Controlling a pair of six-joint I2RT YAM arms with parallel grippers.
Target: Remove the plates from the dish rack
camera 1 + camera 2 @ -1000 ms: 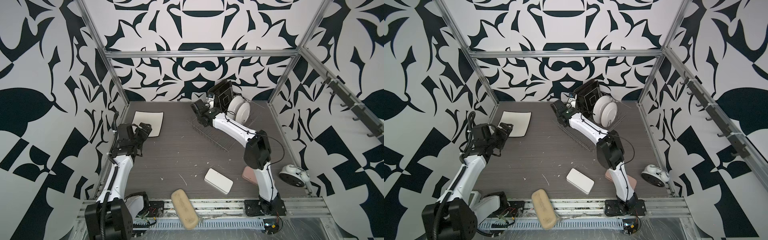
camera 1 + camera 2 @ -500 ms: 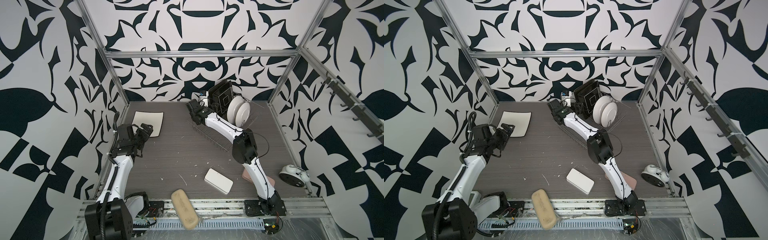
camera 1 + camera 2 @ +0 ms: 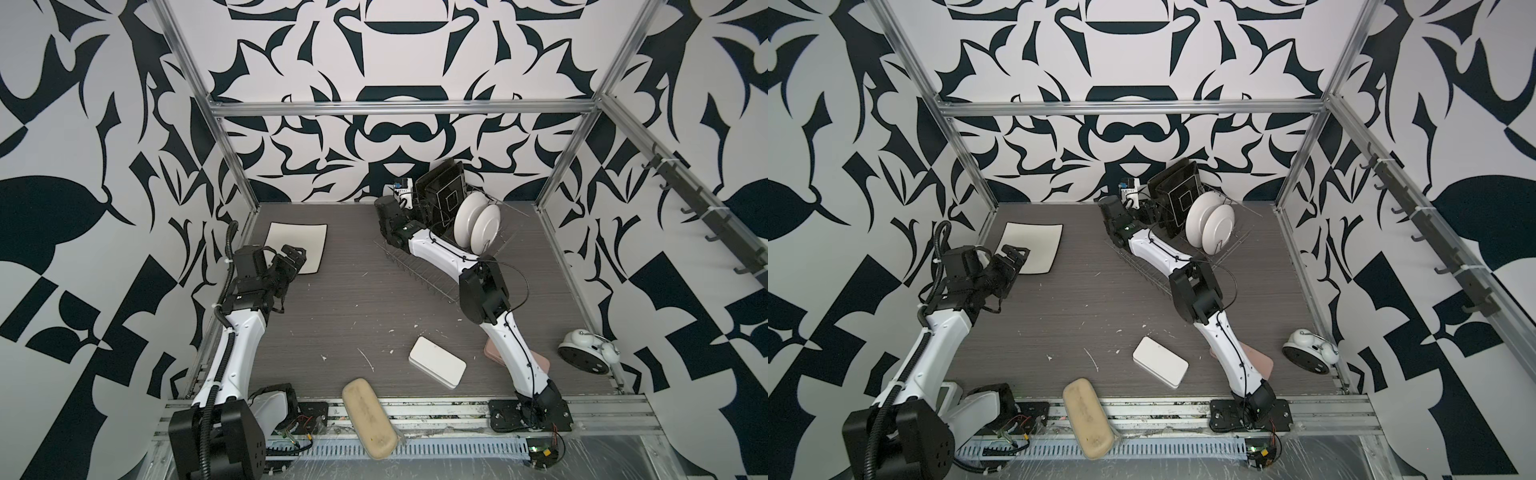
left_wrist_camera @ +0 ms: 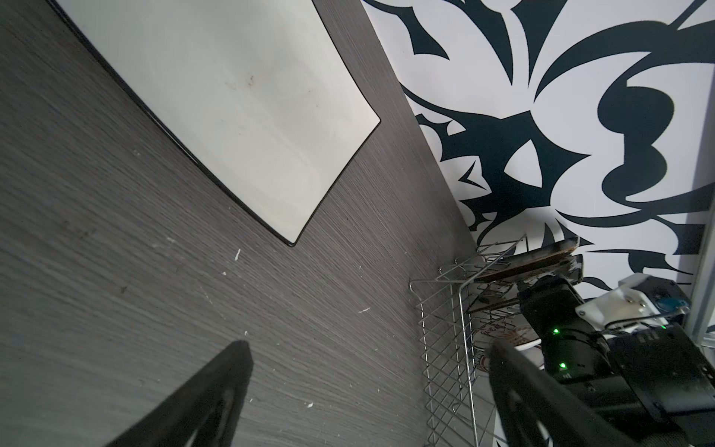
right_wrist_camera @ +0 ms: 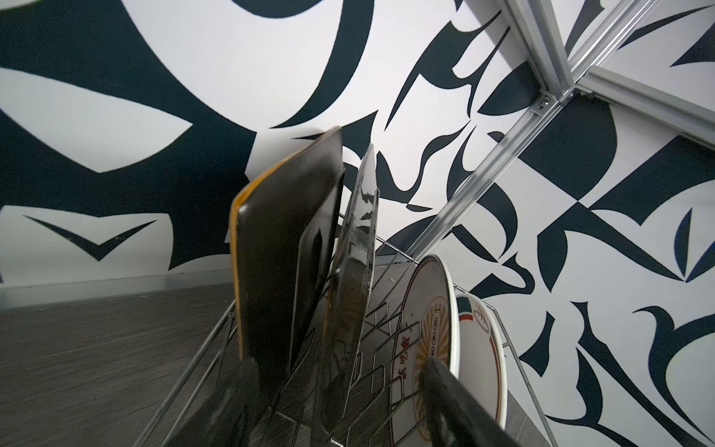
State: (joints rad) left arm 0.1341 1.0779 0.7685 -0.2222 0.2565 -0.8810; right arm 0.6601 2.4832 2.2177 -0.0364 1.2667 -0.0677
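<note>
- Both top views: the white square plate (image 3: 299, 243) lies flat on the bench (image 3: 353, 307), in the left half of the frame. The left claw (image 3: 292, 258) sits at its lower corner. The dish rack (image 3: 417, 269) stands right of centre and holds the two black square plates (image 3: 446, 195) and the two round white plates (image 3: 478, 222) on edge. We judge one plate of five unloaded and four left. The right claw (image 3: 417, 208) is at the black pair, but its spread cannot be read here.
- Left wrist view: the left claw (image 4: 369, 348) is apart and holds nothing. Bare bench separates its fingers (image 4: 209, 394) from the white square plate (image 4: 216, 96) in the upper left, a gap the top views hide. The dish rack (image 4: 445, 329) appears side-on at lower right.
- Right wrist view: only here do we see the right claw (image 5: 340, 371) standing apart. Its fingers (image 5: 445, 387) flank the lower edges of both black square plates (image 5: 282, 251). We cannot tell whether either finger touches. The round white plates (image 5: 429, 329) show printed faces at lower right, whereas the top views show only plain backs.
</note>
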